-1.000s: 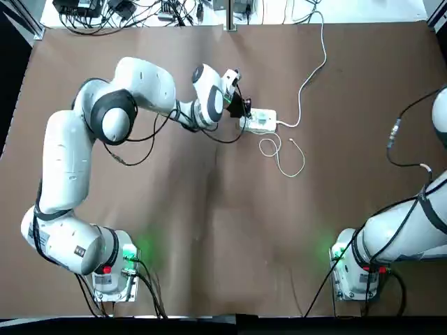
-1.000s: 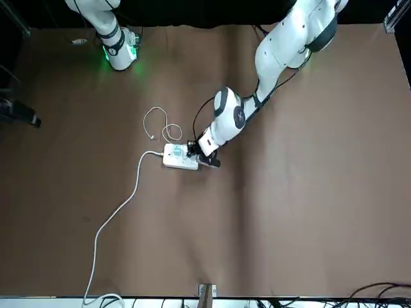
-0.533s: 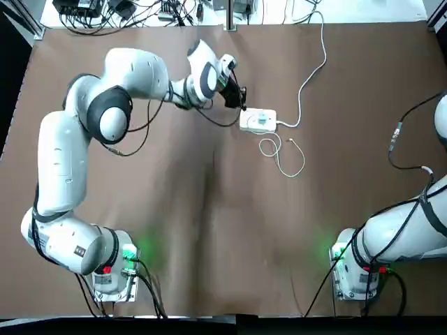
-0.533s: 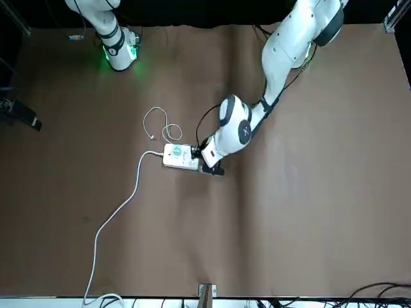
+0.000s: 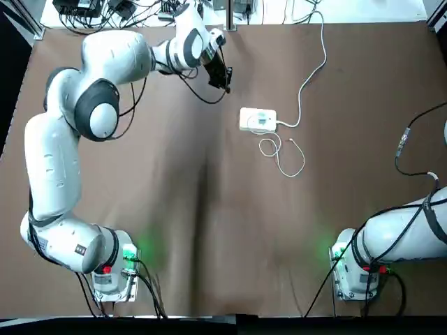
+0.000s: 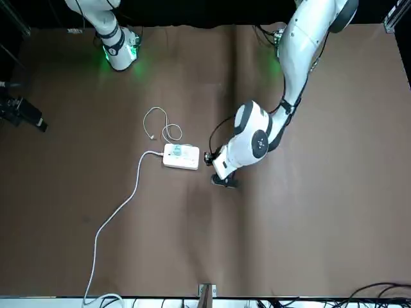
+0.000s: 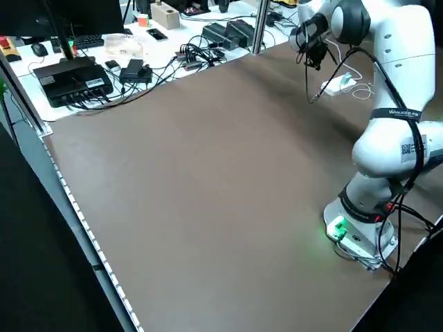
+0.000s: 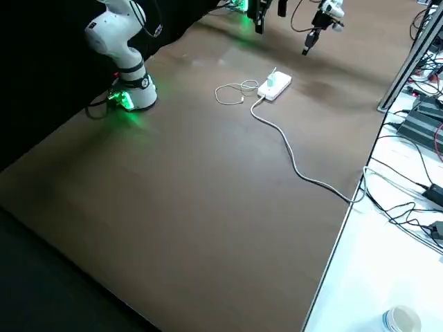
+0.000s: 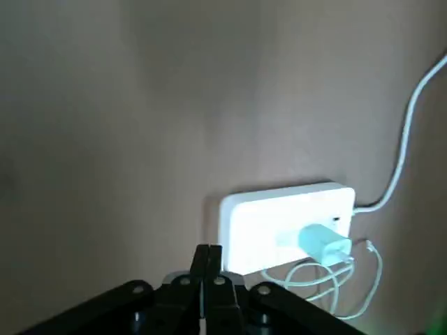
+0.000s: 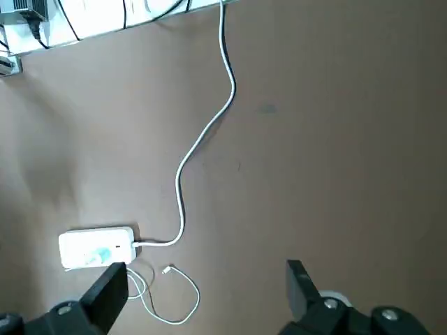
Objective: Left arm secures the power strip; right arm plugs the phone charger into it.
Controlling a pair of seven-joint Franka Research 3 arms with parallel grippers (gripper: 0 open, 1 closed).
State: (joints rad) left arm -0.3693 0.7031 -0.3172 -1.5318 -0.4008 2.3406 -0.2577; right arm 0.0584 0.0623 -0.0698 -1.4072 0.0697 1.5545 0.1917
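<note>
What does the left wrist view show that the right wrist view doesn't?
Only the left wrist view: the left gripper, shut, off the robot's left side of the strip.
Only the right wrist view: the right gripper, open, off the strip's right side; a strip of white worktop with black cables.
Both: the power strip, its cord and the charger on it.

Surface [image 5: 230, 230]: brown, broad, flat. Strip [image 5: 258, 120] lying flat, beyond mid-surface toward far edge. Thick white cord [image 5: 323, 63] leaves strip's right end in top view, bends, runs to far edge and over. Thin charger cable [image 5: 303, 159] looped loosely on surface beside strip, on robot's side; small connector [image 10: 167, 269] at free end. Dark streak between arm bases, crease or shadow, cannot tell. Green glow near both bases. Small dark spot [image 10: 267, 109] beyond cord.
</note>
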